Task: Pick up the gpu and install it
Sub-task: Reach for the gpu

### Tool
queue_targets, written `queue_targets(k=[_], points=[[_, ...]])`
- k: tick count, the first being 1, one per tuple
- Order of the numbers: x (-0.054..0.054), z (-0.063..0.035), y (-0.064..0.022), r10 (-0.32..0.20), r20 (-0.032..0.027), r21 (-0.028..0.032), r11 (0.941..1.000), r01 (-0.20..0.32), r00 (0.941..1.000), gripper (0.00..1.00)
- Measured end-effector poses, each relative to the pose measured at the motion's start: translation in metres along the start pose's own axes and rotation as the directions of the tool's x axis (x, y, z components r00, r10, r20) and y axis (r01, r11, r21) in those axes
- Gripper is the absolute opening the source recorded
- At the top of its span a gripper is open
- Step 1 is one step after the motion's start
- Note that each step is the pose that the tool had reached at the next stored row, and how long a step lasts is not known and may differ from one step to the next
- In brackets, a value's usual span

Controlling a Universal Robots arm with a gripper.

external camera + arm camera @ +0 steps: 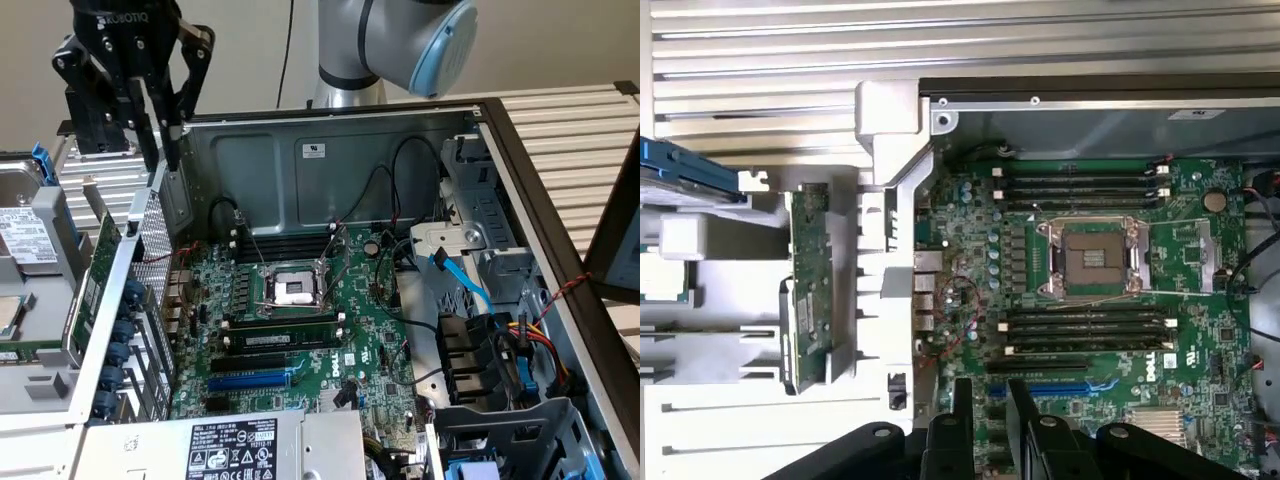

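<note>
Slatted tabletop point(580, 130) bore an open computer case point(330, 150). Exterior view: the gripper point(163, 160), part-open and empty, hung above the case's rear wall, with the gpu point(100, 262) outside it. Wrist view: the gpu point(810, 290) stood edgewise in a white rack point(750, 420); a sound grasp would want the jaws centred over its edge.

place: robotics lab | evidence: opened PC case point(260, 170), robot arm point(400, 40), slatted bench point(570, 130)

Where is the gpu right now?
The gpu stands on edge in the pale holder at the exterior view's left, just outside the computer case, below the gripper.
</note>
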State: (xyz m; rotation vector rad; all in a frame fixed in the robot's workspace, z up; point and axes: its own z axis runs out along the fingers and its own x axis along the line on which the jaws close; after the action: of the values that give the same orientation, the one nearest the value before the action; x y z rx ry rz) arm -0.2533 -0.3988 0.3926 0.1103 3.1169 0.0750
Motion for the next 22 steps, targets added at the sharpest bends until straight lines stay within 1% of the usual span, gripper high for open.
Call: queue_targets(k=[22], points=[[0.099,-0.0022,-0.0066,0.000,0.0000,0.0001,1.0000,0.000,1.0000,0.28]])
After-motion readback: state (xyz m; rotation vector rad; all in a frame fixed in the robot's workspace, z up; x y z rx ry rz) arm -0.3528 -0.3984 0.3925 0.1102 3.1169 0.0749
